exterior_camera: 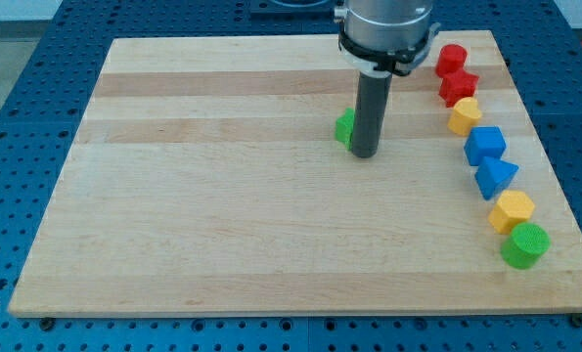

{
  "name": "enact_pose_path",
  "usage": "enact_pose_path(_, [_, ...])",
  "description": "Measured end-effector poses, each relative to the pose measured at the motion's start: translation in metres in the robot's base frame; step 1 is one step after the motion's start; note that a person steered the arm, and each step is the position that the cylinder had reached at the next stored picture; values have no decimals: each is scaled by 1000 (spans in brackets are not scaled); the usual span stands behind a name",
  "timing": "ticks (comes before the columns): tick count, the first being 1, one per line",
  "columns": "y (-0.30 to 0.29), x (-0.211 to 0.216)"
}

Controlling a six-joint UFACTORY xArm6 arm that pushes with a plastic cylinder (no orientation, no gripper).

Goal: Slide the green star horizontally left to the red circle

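The green star (344,127) sits near the middle of the wooden board (222,215), mostly hidden behind my rod. My tip (365,154) rests on the board right against the star's right side, slightly toward the view's bottom. The red circle (452,59) stands at the view's top right, at the head of a column of blocks, well to the right of the star.
Along the board's right side, below the red circle, run a second red block (459,87), a yellow block (465,116), a blue block (485,145), a blue triangle (496,177), a yellow hexagon (512,210) and a green circle (524,244).
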State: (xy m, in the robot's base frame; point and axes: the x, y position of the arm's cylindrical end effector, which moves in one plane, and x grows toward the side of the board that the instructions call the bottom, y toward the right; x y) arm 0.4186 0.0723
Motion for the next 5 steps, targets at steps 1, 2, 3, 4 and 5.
enact_pose_path(1, [-18,-23])
enact_pose_path(2, [-34,-41])
enact_pose_path(3, [-42,-63])
enact_pose_path(4, [-56,-80])
enact_pose_path(5, [-62,-97])
